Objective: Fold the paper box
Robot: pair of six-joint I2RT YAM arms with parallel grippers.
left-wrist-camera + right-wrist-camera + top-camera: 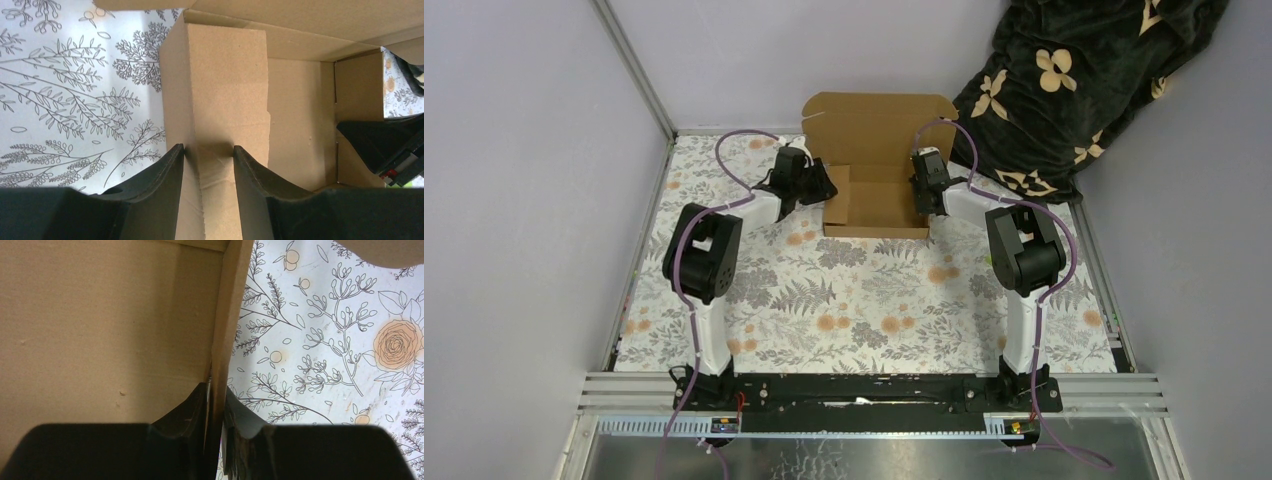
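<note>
At the far end of the floral mat (864,300) sits one paper box (876,130), its two side walls one straddled by the left gripper (208,147), one pinched by the right gripper (216,385).

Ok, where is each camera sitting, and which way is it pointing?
Top: fixed above and behind the bases, looking down across the table; both arms show, left tool and right tool flanking the box.
Left wrist: on the left arm, looking along its fingers into the box; they straddle the left wall.
Right wrist: on the right arm, looking along its fingers; they pinch the right wall, table beyond.
Shared: all see the box; the left wrist view catches the right tool.
</note>
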